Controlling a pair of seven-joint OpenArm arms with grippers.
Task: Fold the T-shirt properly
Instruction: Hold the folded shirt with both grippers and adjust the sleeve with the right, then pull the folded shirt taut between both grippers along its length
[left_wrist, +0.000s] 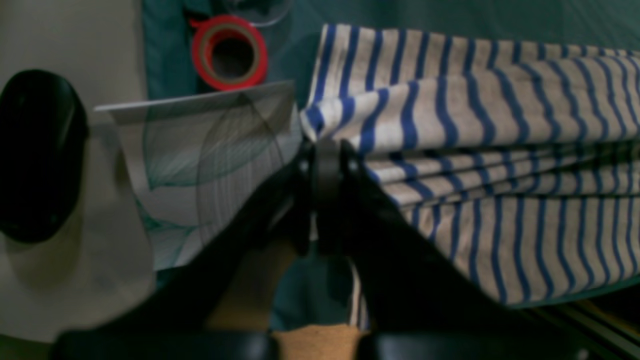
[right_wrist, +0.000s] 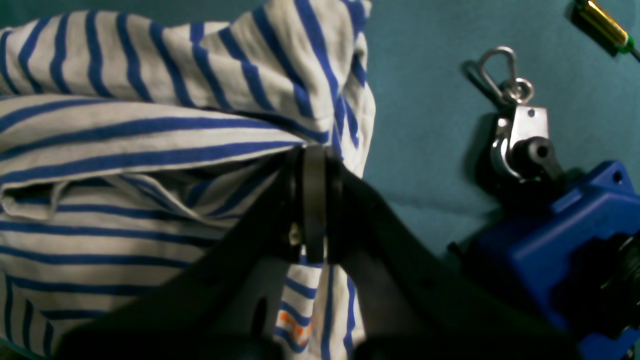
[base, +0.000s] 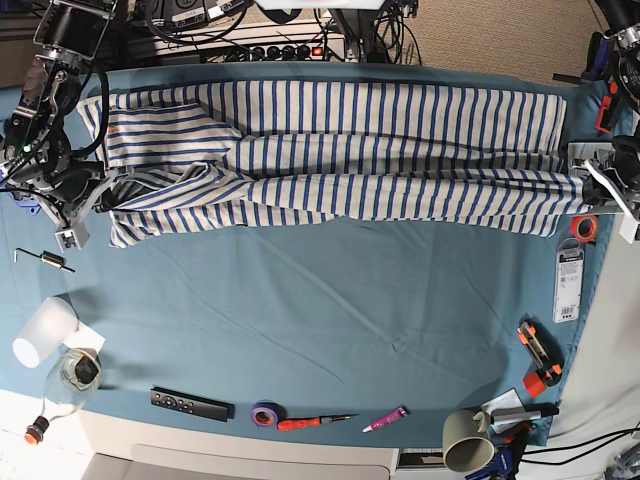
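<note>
T-shirt (base: 330, 150) stretched flat, grippers pinching both ends

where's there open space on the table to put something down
The widest bare stretch of cloth lies between the T-shirt and the front row: remote, purple tape, mug. It is crowded at both ends, around the cup, bottle and orange clamps.

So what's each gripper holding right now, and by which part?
Both hold the T-shirt. The left gripper pinches a bunched fold at one end; the right gripper pinches a gathered fold at the opposite end.
</note>
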